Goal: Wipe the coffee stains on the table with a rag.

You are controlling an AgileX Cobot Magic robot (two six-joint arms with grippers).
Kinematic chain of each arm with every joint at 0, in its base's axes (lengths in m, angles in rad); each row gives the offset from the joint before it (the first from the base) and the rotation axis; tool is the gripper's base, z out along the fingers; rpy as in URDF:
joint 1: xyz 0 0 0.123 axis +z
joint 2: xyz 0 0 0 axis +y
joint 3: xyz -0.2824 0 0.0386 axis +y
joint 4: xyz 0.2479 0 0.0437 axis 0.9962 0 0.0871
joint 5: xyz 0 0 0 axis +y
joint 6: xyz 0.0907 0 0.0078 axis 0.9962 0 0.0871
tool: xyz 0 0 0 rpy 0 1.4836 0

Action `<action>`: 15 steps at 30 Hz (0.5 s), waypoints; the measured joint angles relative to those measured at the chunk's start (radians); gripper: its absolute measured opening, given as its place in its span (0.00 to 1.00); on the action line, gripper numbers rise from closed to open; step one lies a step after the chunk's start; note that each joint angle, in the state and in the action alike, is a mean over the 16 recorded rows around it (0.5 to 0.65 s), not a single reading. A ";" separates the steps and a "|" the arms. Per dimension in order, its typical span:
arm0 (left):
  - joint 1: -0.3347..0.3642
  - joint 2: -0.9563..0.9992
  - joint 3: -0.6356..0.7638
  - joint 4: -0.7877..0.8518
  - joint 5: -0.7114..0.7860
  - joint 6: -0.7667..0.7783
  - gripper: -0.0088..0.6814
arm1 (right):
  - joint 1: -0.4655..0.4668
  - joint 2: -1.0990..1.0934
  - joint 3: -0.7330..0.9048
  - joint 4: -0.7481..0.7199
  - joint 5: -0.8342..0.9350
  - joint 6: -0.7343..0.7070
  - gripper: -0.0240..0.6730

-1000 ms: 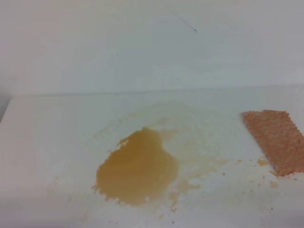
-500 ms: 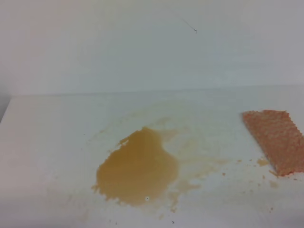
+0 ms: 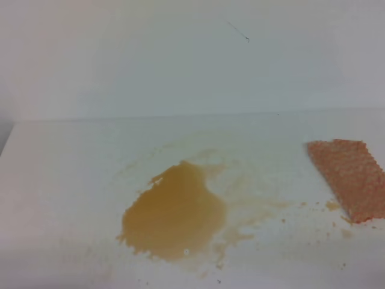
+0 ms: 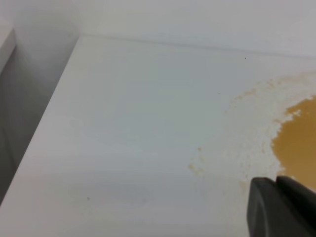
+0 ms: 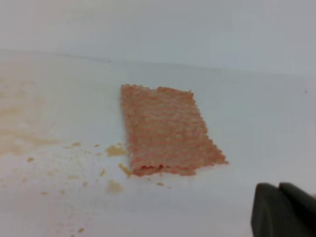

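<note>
The coffee stains (image 3: pixel 174 214) form a yellowish-brown puddle left of centre on the white table (image 3: pixel 72 174), with pale smears and specks trailing to the right. The orange-pink rag (image 3: pixel 351 176) lies flat at the right edge of the exterior view, apart from the puddle. Neither gripper shows in that view. In the left wrist view my left gripper (image 4: pixel 276 197) hangs shut and empty just near of the puddle's edge (image 4: pixel 298 145). In the right wrist view my right gripper (image 5: pixel 279 197) is shut and empty, near and to the right of the rag (image 5: pixel 165 129).
A plain white wall rises behind the table's back edge (image 3: pixel 192 115). The table's left edge (image 4: pixel 44 128) drops off beside a grey ledge (image 4: pixel 5 44). Small tan specks (image 5: pixel 116 150) dot the surface left of the rag.
</note>
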State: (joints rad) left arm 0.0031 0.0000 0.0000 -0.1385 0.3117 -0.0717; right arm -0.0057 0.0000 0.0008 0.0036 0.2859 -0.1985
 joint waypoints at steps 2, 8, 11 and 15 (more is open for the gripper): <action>0.000 0.000 0.000 0.000 0.000 0.000 0.01 | 0.000 0.000 0.000 -0.004 -0.031 -0.016 0.03; 0.000 0.000 0.000 0.000 0.000 0.000 0.01 | 0.000 0.000 0.000 -0.014 -0.169 -0.047 0.03; 0.000 0.000 0.000 0.000 0.000 0.000 0.01 | 0.000 0.000 0.000 -0.014 -0.257 -0.033 0.03; 0.000 0.000 0.000 0.000 0.000 0.000 0.01 | 0.000 0.000 0.000 -0.006 -0.389 0.044 0.03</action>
State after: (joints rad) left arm 0.0031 0.0000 0.0000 -0.1385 0.3117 -0.0717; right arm -0.0057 0.0000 0.0008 -0.0024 -0.1034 -0.1550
